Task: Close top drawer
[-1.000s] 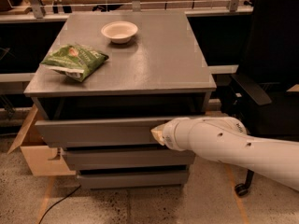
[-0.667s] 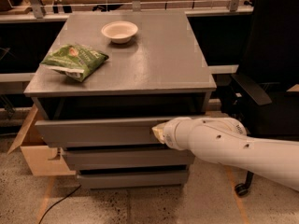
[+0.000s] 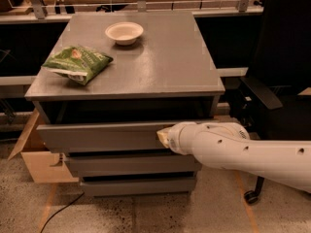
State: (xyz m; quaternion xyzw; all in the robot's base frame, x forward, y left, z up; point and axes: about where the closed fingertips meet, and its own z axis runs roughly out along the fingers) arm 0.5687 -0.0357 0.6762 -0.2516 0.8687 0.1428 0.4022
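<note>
Looking across a dim workshop at a grey cabinet (image 3: 160,62) carrying a white bowl (image 3: 124,33) and a green bag (image 3: 77,63). Finding the top drawer (image 3: 97,137) jutting out beneath the cabinet top, with a dark gap showing above it. Resting the gripper (image 3: 164,137) against its front, right of middle, apparently touching; not managing to tell whether spread or closed. Judging contact as made, with the whole push inward remaining.

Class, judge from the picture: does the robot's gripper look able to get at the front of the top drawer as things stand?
Probably yes. The gripper sits at the front of the top drawer, right of its middle, with nothing between them; the bag and bowl lie up on the cabinet top.
</note>
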